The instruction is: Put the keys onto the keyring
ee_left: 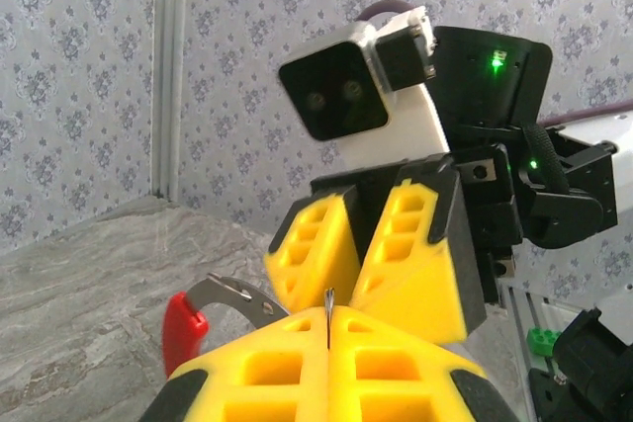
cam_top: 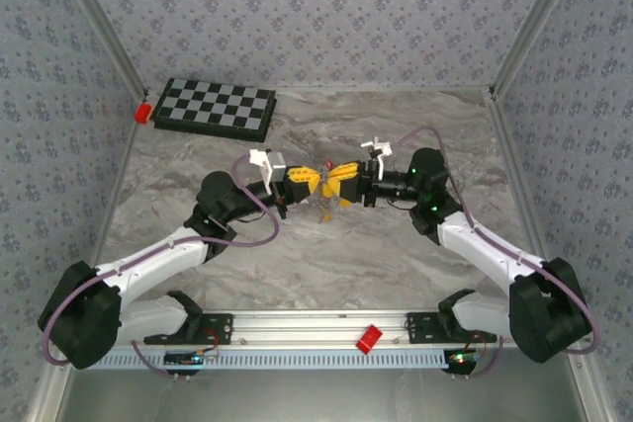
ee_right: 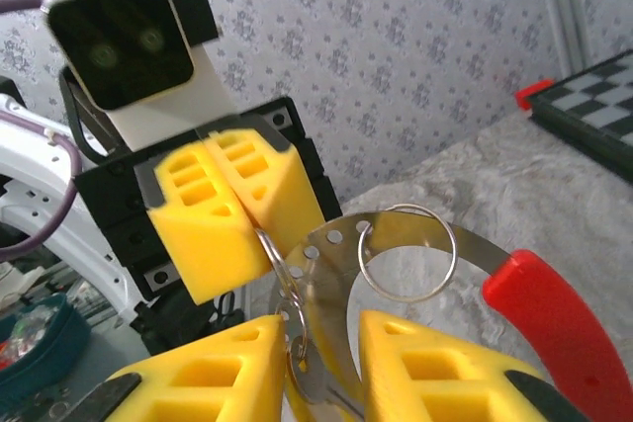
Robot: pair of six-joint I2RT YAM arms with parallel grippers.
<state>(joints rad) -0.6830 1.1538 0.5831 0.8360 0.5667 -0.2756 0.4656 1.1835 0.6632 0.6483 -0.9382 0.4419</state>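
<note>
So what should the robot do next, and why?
Probably close the right gripper. Its fingers stand apart around a small metal piece hanging at the keyring, not pinching it, while the left gripper is shut on the keyring.

You had nothing legible to go on here: no text, label, brand, number or sign could be read in any of the views.
</note>
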